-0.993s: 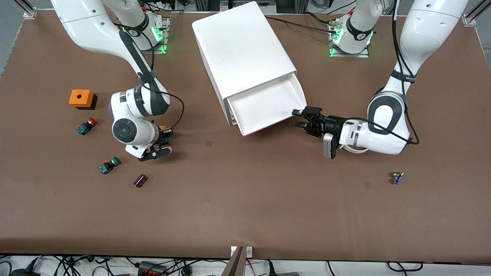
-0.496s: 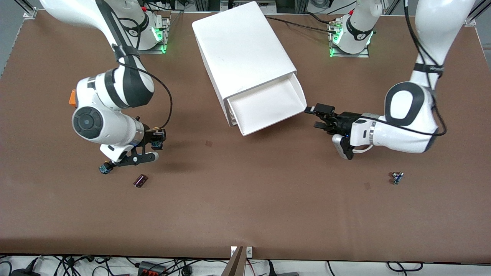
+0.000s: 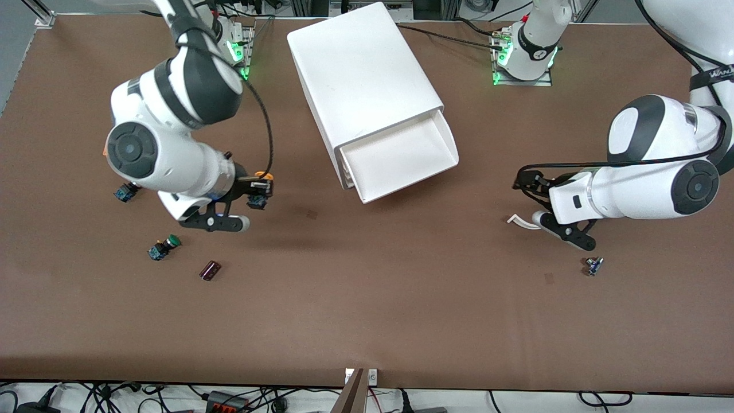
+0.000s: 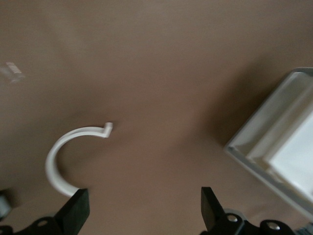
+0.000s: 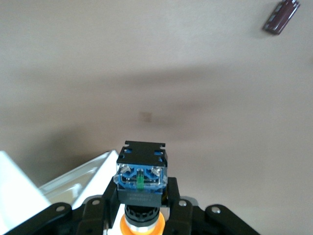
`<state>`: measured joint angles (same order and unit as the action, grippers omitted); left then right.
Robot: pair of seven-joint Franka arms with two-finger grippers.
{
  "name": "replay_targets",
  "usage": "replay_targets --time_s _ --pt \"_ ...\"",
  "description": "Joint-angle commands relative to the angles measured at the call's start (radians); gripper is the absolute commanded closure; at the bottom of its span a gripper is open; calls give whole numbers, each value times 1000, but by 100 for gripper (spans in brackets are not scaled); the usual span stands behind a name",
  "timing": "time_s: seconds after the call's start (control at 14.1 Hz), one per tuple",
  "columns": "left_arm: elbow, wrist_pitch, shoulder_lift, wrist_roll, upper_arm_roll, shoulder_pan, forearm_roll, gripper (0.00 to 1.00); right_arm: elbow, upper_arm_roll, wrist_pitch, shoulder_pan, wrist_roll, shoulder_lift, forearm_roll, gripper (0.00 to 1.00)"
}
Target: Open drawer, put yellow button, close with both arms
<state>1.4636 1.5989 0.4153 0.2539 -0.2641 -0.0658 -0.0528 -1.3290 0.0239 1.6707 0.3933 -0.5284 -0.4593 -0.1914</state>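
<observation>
Yellow button (image 3: 261, 175) sits clamped between the fingers of the right gripper (image 3: 258, 189), up in the air over bare table toward the right arm's end, well apart from the drawer (image 3: 399, 155). In the right wrist view the button (image 5: 141, 181) stands with its black-and-blue body pointing away from the gripper and its orange-yellow cap back between the fingers (image 5: 173, 200); a corner of the white cabinet (image 5: 73, 188) shows past it.

The drawer, the top one of the white cabinet (image 3: 361, 74), stands pulled out, and nothing shows inside its tray. It faces toward the front camera at a slant.

The left gripper (image 3: 530, 186) is over the table toward the left arm's end, apart from the drawer, with its jaws spread wide and nothing between them. In the left wrist view its two fingertips (image 4: 73, 210) stand far apart, with a curved white plastic strip (image 4: 63, 156) lying on the table below and the drawer's corner (image 4: 274, 147) off to one side. The same strip (image 3: 519, 221) shows in the front view just beside the left arm's wrist.

On the table near the right arm lie a green-capped button (image 3: 163, 246), a small dark red part (image 3: 210, 270) and a blue part (image 3: 125, 191) partly hidden by the arm. A small bluish part (image 3: 593, 265) lies near the left arm.
</observation>
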Motion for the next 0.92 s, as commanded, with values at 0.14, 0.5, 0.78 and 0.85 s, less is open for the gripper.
replay_targets --time_s 0.14,0.5,0.78,0.85 --pt "-109 -19 29 -16 -7 15 188 0 59 -7 -22 62 -310 -2 -100 100" --pt "-117 -7 43 -126 5 -2 185 0 152 -7 20 165 -645 -27 -108 100" --pt "-129 -2 56 -209 14 -6 176 0 151 -7 81 214 -792 -33 -109 100" --pt "-129 -2 56 -223 14 -6 176 0 151 -7 102 235 -847 -44 -108 100"
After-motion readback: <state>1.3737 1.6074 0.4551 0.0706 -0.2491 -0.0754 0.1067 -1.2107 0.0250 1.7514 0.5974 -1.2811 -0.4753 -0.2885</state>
